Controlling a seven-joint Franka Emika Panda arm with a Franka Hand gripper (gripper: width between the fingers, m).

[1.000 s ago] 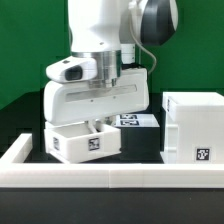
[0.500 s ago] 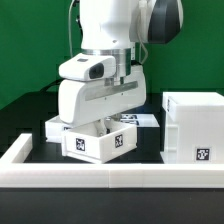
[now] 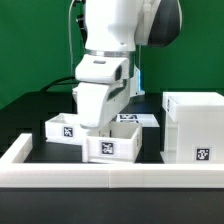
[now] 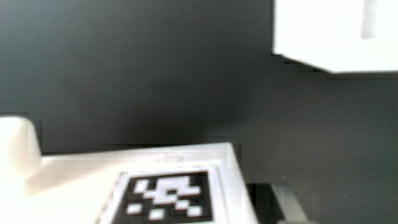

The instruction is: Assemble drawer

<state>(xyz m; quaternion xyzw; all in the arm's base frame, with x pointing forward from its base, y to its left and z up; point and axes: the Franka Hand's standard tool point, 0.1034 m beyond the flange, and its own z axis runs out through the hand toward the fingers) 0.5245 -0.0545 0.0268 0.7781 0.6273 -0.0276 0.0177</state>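
Tray (image 3: 112, 148): straight under the jaws, which reach into it.
Jaws: they grip the tray's wall.
Housing (image 3: 195, 125): near, at the exterior view's right.

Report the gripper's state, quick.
Gripper: closed on a tray wall. Its fingertips are lowered at the white tray.

white housing (image 3: 195, 125), 2 tagged trays (image 3: 115, 147)
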